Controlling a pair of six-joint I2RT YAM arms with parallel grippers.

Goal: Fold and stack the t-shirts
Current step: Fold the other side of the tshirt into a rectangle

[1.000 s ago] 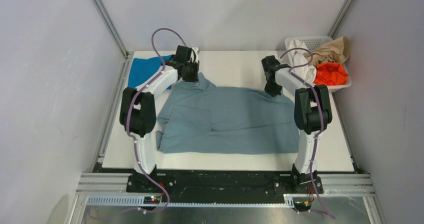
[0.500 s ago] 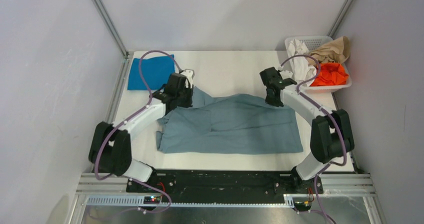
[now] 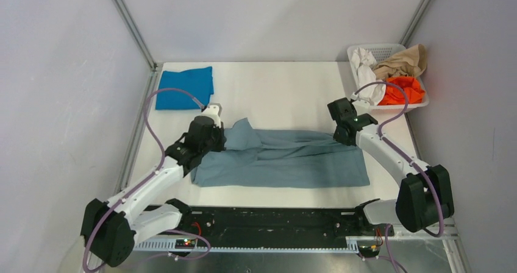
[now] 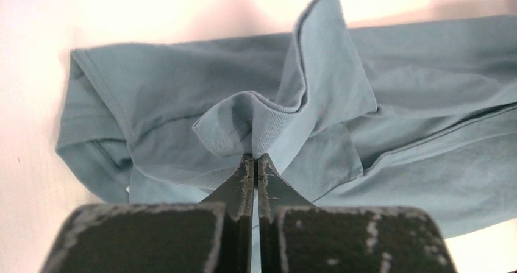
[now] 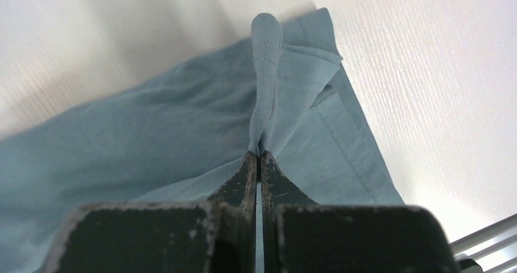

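The large dusty grey-blue t-shirt [image 3: 286, 160] lies across the middle of the white table, its far half drawn over toward the near edge. My left gripper [image 3: 214, 140] is shut on the shirt's ribbed neck edge [image 4: 262, 124] at the left end. My right gripper [image 3: 345, 133] is shut on a pinch of the hemmed edge [image 5: 266, 72] at the right end. Both hold the cloth a little above the lower layer. The brighter blue t-shirt [image 3: 183, 88] lies folded at the far left corner.
A white basket [image 3: 420, 105] at the far right holds white, tan and orange cloth. Grey walls with metal frame posts enclose the table on three sides. A black rail [image 3: 274, 221] runs along the near edge.
Both grippers have pulled the shirt's far edge toward the near edge, narrowing the shirt into a folded band. The arms have drawn back toward the near edge, uncovering the bright blue shirt.
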